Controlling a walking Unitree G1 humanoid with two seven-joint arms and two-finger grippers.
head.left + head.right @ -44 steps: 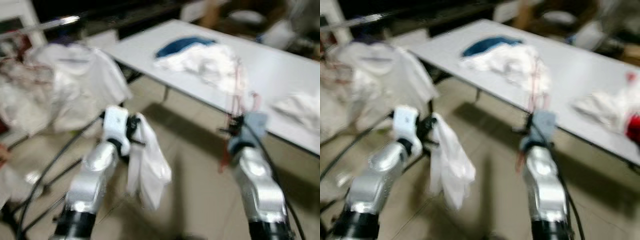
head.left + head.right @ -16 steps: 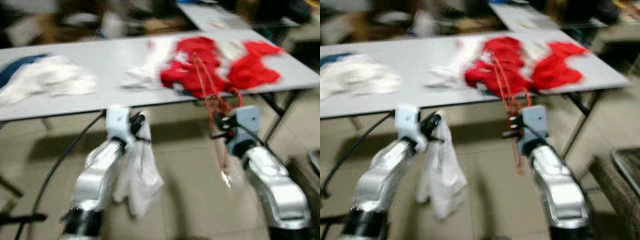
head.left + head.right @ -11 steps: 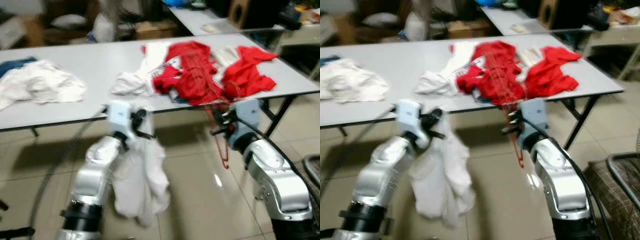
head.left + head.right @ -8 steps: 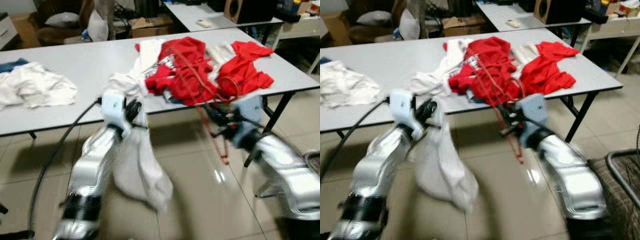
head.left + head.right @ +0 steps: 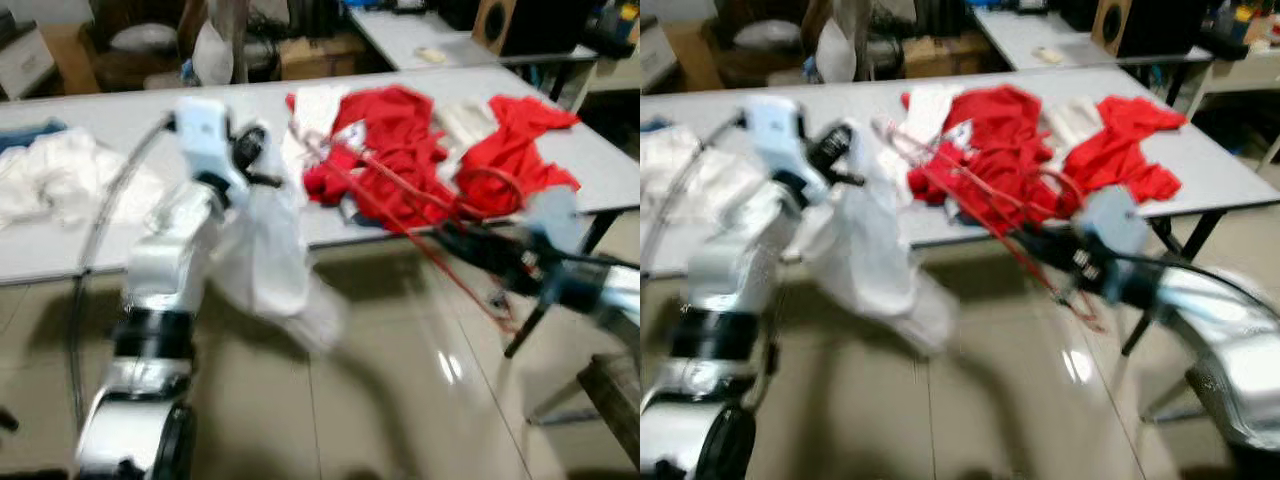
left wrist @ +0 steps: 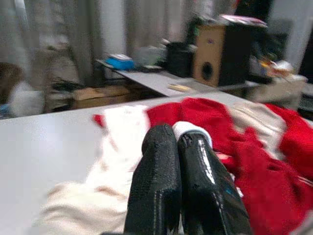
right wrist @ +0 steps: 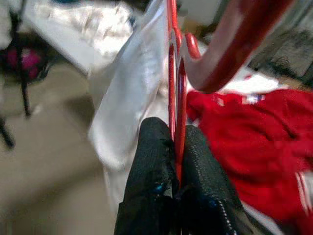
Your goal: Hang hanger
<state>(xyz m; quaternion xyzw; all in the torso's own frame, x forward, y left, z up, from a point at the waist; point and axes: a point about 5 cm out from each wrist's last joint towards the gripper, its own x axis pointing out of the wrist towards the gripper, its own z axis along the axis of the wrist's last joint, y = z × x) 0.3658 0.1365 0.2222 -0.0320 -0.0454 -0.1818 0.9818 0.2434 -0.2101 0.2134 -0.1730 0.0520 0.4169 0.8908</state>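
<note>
White clothes (image 5: pixel 60 185) lie bunched at the far left of the long grey surface (image 5: pixel 130 110), blurred in the head views. Just to their right the left gripper (image 5: pixel 250 150) is raised over the near edge of the surface, its silver arm running down toward the camera, and its jaws are pressed together on the top of a white garment (image 5: pixel 265 260) that hangs below them and swings out to the right over the tiled floor (image 5: pixel 380 400). In the left wrist view the two black fingers (image 6: pixel 156 191) lie side by side with a bit of white cloth showing at their tips, and the table with its clothes lies beyond. Farther right on the surface is a heap of red clothes (image 5: pixel 400 160) with some pale pieces mixed in, reaching almost to the right end. In front of that heap, out past the table's near edge, the right gripper (image 5: pixel 1045 245) points left with its jaws clamped on a red hanger (image 7: pixel 177 98); the hanger's thin wires slant up and left from the fingers toward the red heap, and its curved hook shows large in the right wrist view. The hanger is in the air, clear of the floor. Boxes, a speaker (image 5: pixel 520 25) and a second table (image 5: pixel 420 30) stand behind.
</note>
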